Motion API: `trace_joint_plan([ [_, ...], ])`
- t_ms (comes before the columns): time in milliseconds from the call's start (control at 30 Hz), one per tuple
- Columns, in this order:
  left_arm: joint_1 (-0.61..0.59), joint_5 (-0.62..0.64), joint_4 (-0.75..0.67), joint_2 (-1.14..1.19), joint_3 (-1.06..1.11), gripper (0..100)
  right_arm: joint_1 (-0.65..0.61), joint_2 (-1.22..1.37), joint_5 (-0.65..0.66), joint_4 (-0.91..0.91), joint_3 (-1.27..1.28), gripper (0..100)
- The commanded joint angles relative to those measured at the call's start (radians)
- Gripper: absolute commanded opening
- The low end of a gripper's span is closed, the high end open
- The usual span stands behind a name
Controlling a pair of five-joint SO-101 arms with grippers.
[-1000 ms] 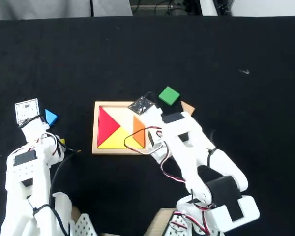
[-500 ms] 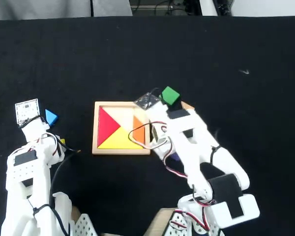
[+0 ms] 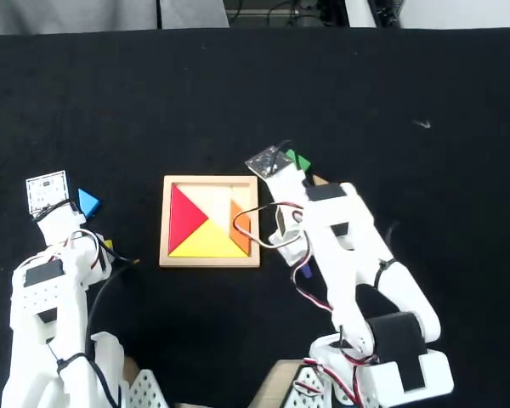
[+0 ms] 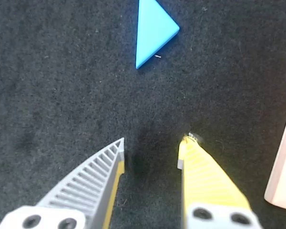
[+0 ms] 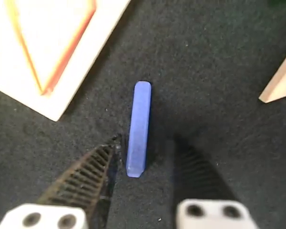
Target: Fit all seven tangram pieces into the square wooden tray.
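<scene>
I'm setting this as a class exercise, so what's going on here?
Two robot arms are doing a tangram. The square wooden tray holds a red triangle, a yellow triangle and an orange piece. The right gripper is open around a blue piece standing on edge beside the tray. The left gripper hangs open near a light blue triangle.

Wooden tray (image 3: 210, 256) holds red triangle (image 3: 185, 217), yellow triangle (image 3: 206, 243), orange piece (image 3: 239, 223), all flat. Blue triangle (image 4: 152, 31) flat, apart from tray. Violet piece (image 5: 138, 121) on edge inside my right gripper (image 5: 144, 142), beside tray corner.
</scene>
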Motion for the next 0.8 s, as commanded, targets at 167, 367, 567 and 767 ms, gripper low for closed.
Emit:
trace_joint_plan([
  [167, 0.012, 0.003, -0.014, -0.02, -0.004, 19, 0.003, -0.122, 0.008, 0.055, -0.067, 1.1],
  [367, 0.013, 0.003, -0.014, -0.02, -0.004, 19, -0.003, -0.179, 0.012, 0.238, -0.346, 1.1],
  [567, 0.013, 0.003, -0.014, -0.02, -0.004, 19, -0.092, 0.084, 0.012, 0.313, -0.671, 1.1],
  [767, 0.013, 0.003, -0.014, -0.02, -0.004, 19, -0.189, 0.349, 0.009, 0.285, -0.852, 1.1],
])
